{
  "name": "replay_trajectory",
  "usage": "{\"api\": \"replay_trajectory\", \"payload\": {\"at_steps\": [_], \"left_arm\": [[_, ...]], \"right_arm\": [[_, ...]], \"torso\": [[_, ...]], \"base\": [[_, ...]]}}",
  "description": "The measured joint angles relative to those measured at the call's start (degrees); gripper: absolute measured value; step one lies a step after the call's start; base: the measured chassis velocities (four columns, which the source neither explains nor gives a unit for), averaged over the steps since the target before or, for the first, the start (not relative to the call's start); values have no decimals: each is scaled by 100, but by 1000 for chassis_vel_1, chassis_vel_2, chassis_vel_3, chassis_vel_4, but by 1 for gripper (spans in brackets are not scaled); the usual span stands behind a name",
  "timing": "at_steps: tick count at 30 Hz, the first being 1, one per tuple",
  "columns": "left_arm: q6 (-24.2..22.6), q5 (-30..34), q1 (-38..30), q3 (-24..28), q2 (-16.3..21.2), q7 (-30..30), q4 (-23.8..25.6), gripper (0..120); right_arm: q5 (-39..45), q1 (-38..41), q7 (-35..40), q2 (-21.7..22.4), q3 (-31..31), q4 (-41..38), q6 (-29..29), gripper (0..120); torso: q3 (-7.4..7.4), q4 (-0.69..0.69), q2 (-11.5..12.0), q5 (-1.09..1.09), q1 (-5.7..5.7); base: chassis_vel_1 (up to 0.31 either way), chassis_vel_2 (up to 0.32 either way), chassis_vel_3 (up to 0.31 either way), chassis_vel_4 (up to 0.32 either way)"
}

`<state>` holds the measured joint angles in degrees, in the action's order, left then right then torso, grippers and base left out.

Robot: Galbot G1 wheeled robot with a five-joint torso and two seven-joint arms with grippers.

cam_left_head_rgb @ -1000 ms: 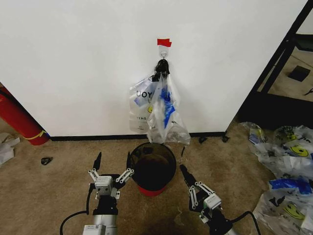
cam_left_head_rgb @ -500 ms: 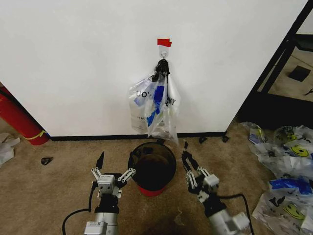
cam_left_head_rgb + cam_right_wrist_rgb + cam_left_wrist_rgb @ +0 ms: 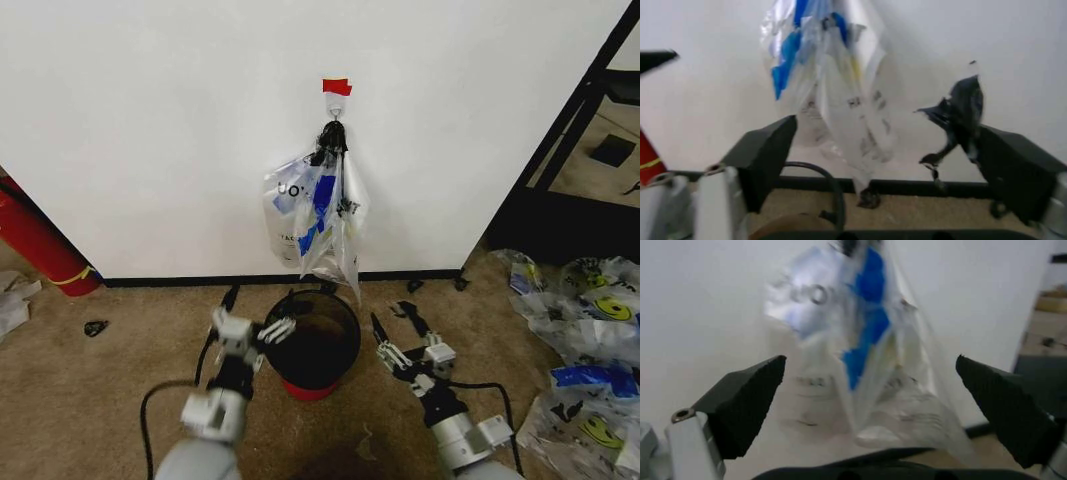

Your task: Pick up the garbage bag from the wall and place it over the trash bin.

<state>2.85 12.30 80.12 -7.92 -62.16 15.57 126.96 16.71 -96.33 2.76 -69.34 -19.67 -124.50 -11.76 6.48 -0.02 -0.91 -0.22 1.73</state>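
Your left claw has moved forward since a moment ago. It now sits at the left rim of the trash bin, and its arm has swung in closer. Your right claw has turned and now sits just right of the bin. The bags on the wall hang the same as half a second ago.

You have two claws, one bin, one hook and one piece of red tape above it. One bunch of bags hangs from the hook, and you cannot tell how many bags are in it.

The garbage bag hangs on the wall, above the bin. It is up and ahead of both claws, well apart from them. The left claw is spread wide and holds nothing. The right claw is spread wide too, with a black scrap stuck near one finger.
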Motion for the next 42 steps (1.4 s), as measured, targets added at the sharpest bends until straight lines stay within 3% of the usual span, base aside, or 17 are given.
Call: {"api": "replay_trajectory", "payload": {"at_steps": [2, 5, 13, 17, 21, 26, 29, 32, 42], "left_arm": [[-245, 412, -667, 507, 308, 93, -286, 100], [-425, 697, -1745, 1100, 415, 188, -791, 100], [-574, 1061, -3025, 1606, 240, 321, -1526, 96], [-566, 1079, -3165, 1604, 188, 332, -1695, 94], [-532, 1118, -3098, 1462, 222, 340, -1747, 77], [-510, 1115, -3073, 1392, 237, 340, -1798, 68], [-478, 1112, -3072, 1358, 215, 339, -1940, 52], [-465, 1105, -3053, 1358, 198, 337, -1996, 47], [-429, 1074, -3087, 1336, 165, 333, -2140, 48]], "right_arm": [[-19, -203, 4, -155, -183, -62, -51, 98], [-23, -464, 4, -285, -438, -138, -166, 100], [-8, -700, 5, -396, -625, -166, -352, 100], [-8, -733, 5, -426, -626, -151, -386, 100], [27, -671, 6, -404, -623, -128, -383, 100], [60, -646, 7, -381, -612, -141, -364, 100], [88, -619, 8, -354, -574, -158, -331, 100], [121, -603, 11, -324, -573, -158, -314, 100], [281, -576, 28, -269, -577, -157, -248, 100]], "torso": [[0, -4, 0, -3, 0], [0, -8, 0, -3, 0], [0, -4, 0, -1, 0], [0, -5, 0, 0, 0], [-1, -2, 0, -1, 0], [-1, -2, 0, -1, 0], [-1, -4, 0, -1, 0], [-1, -3, 0, -1, 0], [-1, -4, -1, -1, 0]], "base": [[0, 0, 0, 0], [0, 0, 0, 0], [0, 0, 0, 0], [0, 0, 0, 0], [0, 0, 0, 0], [0, 0, 0, 0], [0, 0, 0, 0], [0, 0, 0, 0], [0, 0, 0, 0]]}}
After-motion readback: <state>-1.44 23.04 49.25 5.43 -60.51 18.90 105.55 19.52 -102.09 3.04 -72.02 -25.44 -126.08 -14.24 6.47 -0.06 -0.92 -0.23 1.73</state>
